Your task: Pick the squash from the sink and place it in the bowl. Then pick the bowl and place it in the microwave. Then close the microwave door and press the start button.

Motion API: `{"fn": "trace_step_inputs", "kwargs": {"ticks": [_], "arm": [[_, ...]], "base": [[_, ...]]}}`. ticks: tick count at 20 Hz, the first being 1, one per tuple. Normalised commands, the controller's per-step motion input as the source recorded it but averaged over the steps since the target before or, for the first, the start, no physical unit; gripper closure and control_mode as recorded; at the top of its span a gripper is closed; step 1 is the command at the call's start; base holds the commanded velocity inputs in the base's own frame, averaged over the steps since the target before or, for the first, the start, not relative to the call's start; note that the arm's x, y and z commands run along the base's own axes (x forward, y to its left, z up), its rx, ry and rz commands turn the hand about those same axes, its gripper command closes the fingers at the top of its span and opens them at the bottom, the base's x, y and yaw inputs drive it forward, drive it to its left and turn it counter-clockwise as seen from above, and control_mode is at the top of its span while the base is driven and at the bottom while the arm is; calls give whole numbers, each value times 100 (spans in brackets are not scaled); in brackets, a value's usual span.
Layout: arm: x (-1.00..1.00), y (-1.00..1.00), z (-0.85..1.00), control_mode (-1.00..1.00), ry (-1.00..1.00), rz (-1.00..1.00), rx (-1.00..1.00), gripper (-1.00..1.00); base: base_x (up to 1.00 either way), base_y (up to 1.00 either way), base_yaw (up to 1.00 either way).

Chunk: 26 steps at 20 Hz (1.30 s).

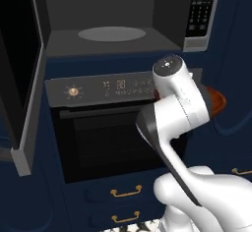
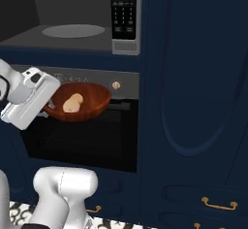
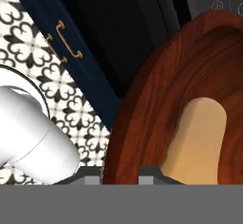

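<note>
We hold the bowl tight by its rim in our gripper, with the squash lying inside it, and the open microwave sits up above and farther in, so we must lift and push forward.

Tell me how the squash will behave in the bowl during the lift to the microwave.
The squash lies loose and looks rounded, so it may roll or slide if the bowl tilts. The glossy, shallow bowl probably offers little grip. It looks rigid, so it should not flex.
</note>
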Motion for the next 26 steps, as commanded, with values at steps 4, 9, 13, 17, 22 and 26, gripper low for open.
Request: {"fn": "trace_step_inputs", "kwargs": {"ticks": [4, 9, 13, 17, 22, 26], "arm": [[-14, 23, 95, -100, -20, 3, 18, 100], [13, 60, 100, -100, -24, 14, 3, 100], [81, 68, 98, -100, -17, 14, 1, 100], [100, 75, 52, -100, -9, 6, 0, 100], [100, 28, 7, -100, 2, 0, 0, 100], [100, 0, -10, -100, 19, 0, -4, 100]], "base": [[0, 0, 0], [0, 0, 0], [0, 0, 0], [0, 0, 0], [0, 0, 0], [0, 0, 0]]}}
